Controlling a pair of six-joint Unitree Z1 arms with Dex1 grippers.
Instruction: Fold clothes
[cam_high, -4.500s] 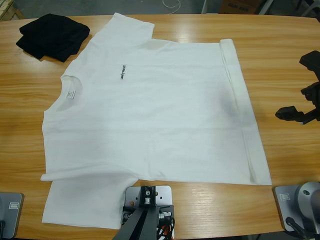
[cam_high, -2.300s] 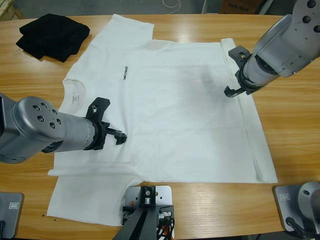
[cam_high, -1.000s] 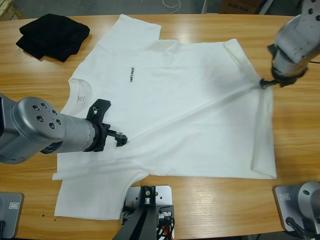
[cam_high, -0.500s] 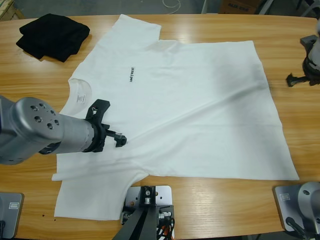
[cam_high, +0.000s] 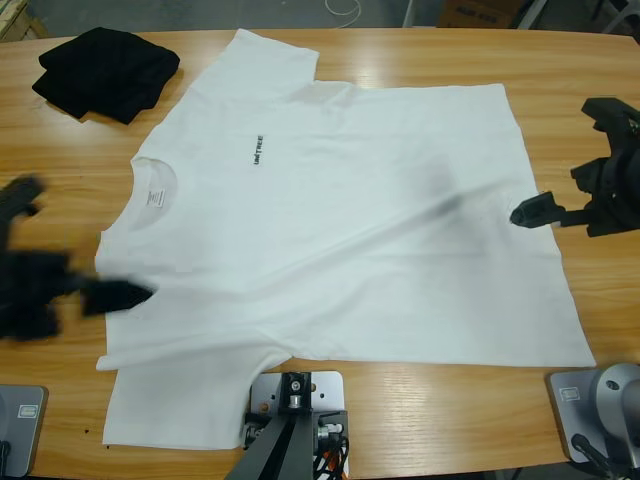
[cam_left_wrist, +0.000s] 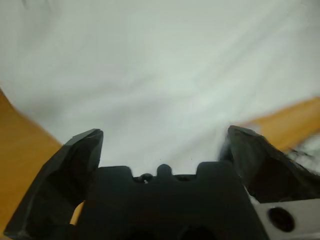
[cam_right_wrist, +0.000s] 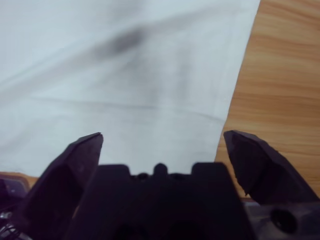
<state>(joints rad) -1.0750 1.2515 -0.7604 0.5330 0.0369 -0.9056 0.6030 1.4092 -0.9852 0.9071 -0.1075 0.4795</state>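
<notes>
A large white T-shirt (cam_high: 340, 220) lies spread flat on the table, its neck label to the left and its hem to the right. A faint crease runs across its lower half. A black garment (cam_high: 105, 70) sits folded at the far left corner. My left gripper (cam_high: 88, 250) is blurred at the shirt's left sleeve edge. In the left wrist view, this gripper (cam_left_wrist: 165, 134) is open over white cloth, holding nothing. My right gripper (cam_high: 558, 165) hovers at the hem on the right. Seen from the right wrist, it (cam_right_wrist: 164, 136) is open above the hem (cam_right_wrist: 227, 95) and also holds nothing.
Bare wooden table (cam_high: 590, 70) shows beyond the hem on the right and along the front edge. The table's left end, in front of the black garment, is bare wood as well.
The left arm has pulled back to the left, off the shirt's chest, and shows blurred. The right gripper has come back toward the hem. The shirt has settled flatter and slid slightly left.
</notes>
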